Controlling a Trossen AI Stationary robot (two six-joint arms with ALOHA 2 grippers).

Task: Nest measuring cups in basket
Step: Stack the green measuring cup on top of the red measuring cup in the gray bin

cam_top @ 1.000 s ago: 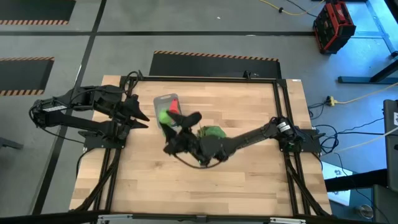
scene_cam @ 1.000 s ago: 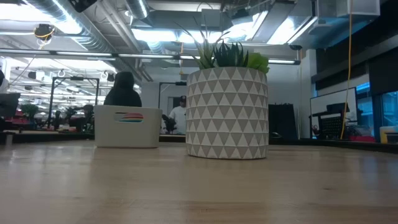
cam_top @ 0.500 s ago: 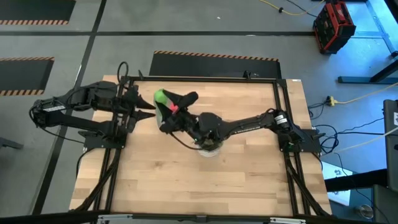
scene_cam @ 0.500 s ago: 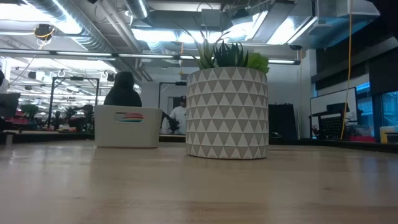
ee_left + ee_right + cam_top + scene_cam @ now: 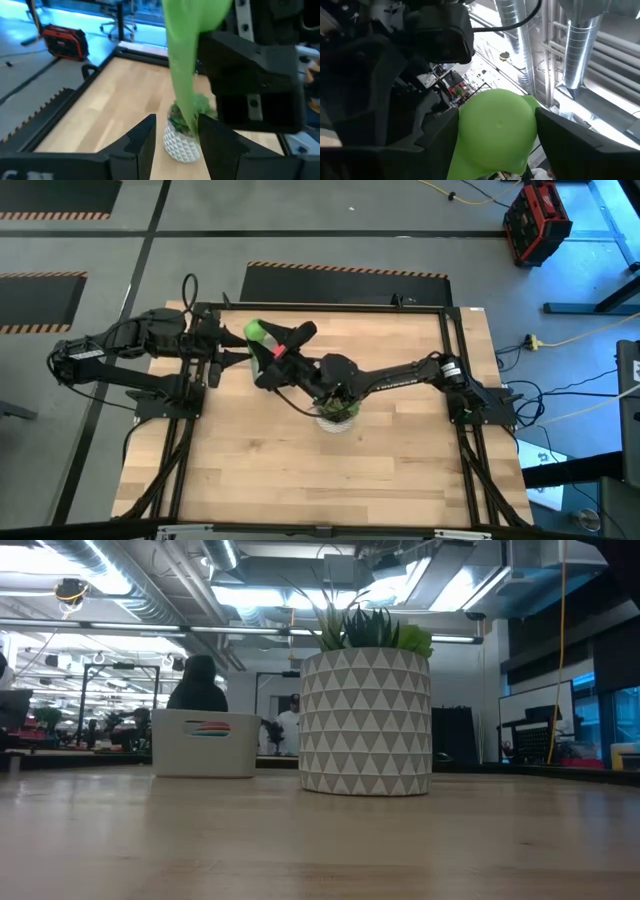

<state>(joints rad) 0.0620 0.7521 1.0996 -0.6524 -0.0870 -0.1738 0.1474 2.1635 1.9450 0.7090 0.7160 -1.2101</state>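
The right end effector (image 5: pixel 496 134) is clamped on the bowl of the green cup (image 5: pixel 257 332), which fills the space between its two dark fingers in the right wrist view, with ceiling pipes behind it, so the wrist is tipped upward. In the high view this arm stretches from the right edge of the table (image 5: pixel 400 470) to the upper left of centre, and the cup shows as a bright green spot at its tip. A second ago that tip sat lower in the high frame, just below the basket, with the green showing inside the bin; since then it has swung up and left, taking the cup with it. The left end effector (image 5: pixel 175 142) has meanwhile edged in from the left to meet it. Its fingers stand apart, and in the left wrist view the cup's long green handle hangs down toward the gap between them, with clear space on one side, so it does not look gripped there yet. The basket (image 5: pixel 205 744) stands unmoved on the table at the left of the low view, with coloured bands showing faintly through its wall, just beside the plant pot (image 5: pixel 365 720); in the high view the arm hides it. My reading is that the green cup has been taken out and up rather than nested, probably to pass it across or re-grip it by the handle, so this cup has yet to be seated in the basket.
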